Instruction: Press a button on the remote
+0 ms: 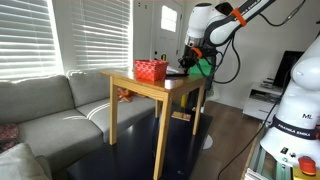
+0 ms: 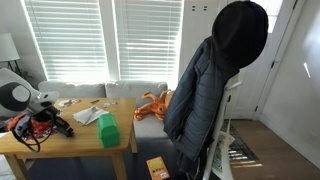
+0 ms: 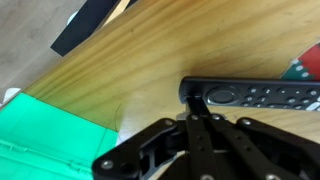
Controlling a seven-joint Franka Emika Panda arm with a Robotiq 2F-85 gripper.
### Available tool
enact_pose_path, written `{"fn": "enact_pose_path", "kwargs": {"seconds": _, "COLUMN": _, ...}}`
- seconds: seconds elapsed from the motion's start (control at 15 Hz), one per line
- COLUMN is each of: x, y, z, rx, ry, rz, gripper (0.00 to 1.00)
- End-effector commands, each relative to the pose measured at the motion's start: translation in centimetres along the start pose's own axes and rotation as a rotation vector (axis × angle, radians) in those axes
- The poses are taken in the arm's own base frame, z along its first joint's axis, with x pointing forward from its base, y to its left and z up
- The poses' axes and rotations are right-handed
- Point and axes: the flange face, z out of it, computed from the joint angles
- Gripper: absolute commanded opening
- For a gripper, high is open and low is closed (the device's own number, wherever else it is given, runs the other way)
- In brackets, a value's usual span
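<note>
In the wrist view the remote (image 3: 262,95), a slim black oblong with a round ring pad and small buttons, lies flat on the wooden table (image 3: 150,60). My gripper (image 3: 194,108) is shut, its fingers pressed together, with the tips touching the remote's left end just beside the ring pad. In both exterior views the gripper (image 1: 186,67) (image 2: 62,124) is low over the table beside the red mesh basket (image 1: 151,70). The remote itself is small and hard to make out there.
A green block (image 3: 45,135) (image 2: 108,131) stands close beside the gripper. A corner of a red and green piece shows at the remote's far end. A sofa (image 1: 45,110) is next to the table. A coat rack with a dark jacket (image 2: 210,80) stands nearby.
</note>
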Motion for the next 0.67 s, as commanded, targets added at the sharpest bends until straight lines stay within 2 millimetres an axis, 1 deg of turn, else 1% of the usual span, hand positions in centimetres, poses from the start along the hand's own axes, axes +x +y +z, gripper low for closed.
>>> {"fn": "enact_pose_path", "kwargs": {"seconds": 0.0, "x": -1.5, "y": -1.1, "z": 1.1, "rx": -0.026, "ry": -0.037, "rz": -0.035, "gripper": 0.00}}
{"fn": "enact_pose_path", "kwargs": {"seconds": 0.4, "x": -3.4, "y": -2.1, "z": 1.7, "rx": -0.043, "ry": -0.053, "rz": -0.091, "gripper": 0.00}}
{"fn": "enact_pose_path", "kwargs": {"seconds": 0.53, "x": -3.7, "y": -2.2, "z": 1.6, "rx": -0.051, "ry": -0.048, "rz": -0.104, "gripper": 0.00}}
{"fn": "enact_pose_path", "kwargs": {"seconds": 0.6, "x": -3.4, "y": -2.2, "z": 1.3, "rx": -0.050, "ry": -0.042, "rz": -0.105, "gripper": 0.00}}
